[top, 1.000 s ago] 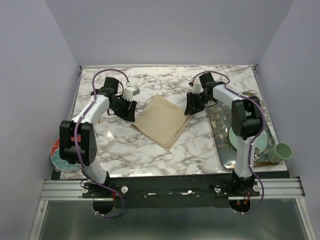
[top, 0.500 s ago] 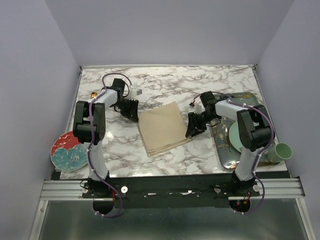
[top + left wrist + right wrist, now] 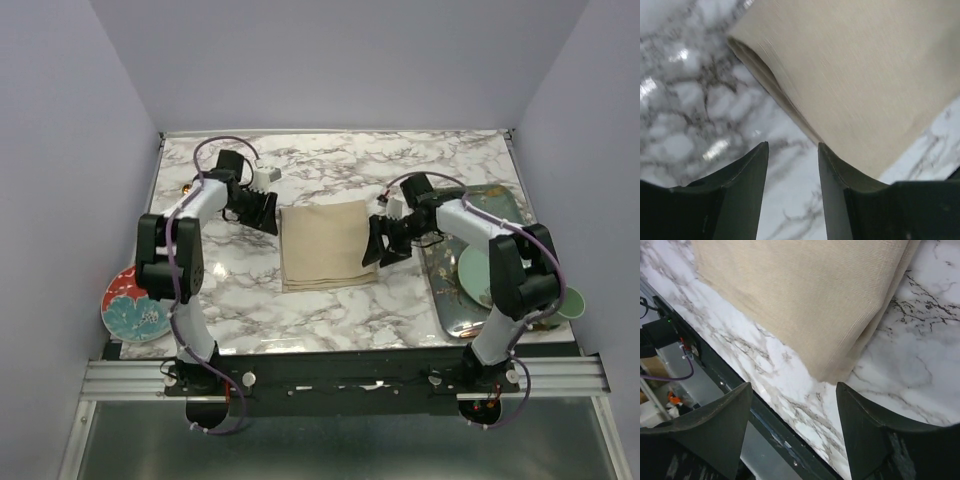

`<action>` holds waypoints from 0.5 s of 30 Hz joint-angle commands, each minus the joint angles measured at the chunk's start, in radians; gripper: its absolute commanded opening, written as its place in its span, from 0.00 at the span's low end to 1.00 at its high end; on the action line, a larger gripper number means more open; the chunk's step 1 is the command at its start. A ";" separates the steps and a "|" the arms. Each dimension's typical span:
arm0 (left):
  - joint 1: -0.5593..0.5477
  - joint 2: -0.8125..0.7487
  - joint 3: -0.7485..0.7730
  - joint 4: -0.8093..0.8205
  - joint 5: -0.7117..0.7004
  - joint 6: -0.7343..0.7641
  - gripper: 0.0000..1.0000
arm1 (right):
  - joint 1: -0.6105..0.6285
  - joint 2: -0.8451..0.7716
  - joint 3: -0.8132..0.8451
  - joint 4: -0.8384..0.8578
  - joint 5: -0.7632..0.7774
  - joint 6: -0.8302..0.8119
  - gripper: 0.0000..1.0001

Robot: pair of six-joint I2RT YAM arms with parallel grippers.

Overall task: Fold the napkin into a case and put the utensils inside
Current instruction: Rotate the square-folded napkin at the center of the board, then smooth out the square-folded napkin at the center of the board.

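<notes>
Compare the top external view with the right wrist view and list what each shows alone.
Top external only: the left pincer, the red plate, the tray holding the green plate, and the green cup. Right wrist only: the stacked layers along the folded edge of the napkin, seen close up. Both: the napkin, the marble table, and the right pincer, open and empty.

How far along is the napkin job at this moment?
Done: the napkin lies folded into a flat, layered rectangle. In hand: nothing; the left gripper and right gripper stand open at its two sides. Left: folding it narrower into a case and putting the spoon and fork in.
</notes>
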 commanded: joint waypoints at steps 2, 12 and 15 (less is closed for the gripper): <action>-0.029 -0.412 -0.270 0.029 0.018 0.182 0.56 | -0.002 -0.099 -0.002 -0.037 0.082 -0.029 0.72; -0.283 -0.672 -0.602 0.253 -0.109 0.397 0.56 | -0.004 0.044 0.026 -0.017 0.031 0.039 0.57; -0.337 -0.655 -0.645 0.290 -0.146 0.423 0.54 | -0.002 0.077 0.015 -0.012 0.034 0.046 0.52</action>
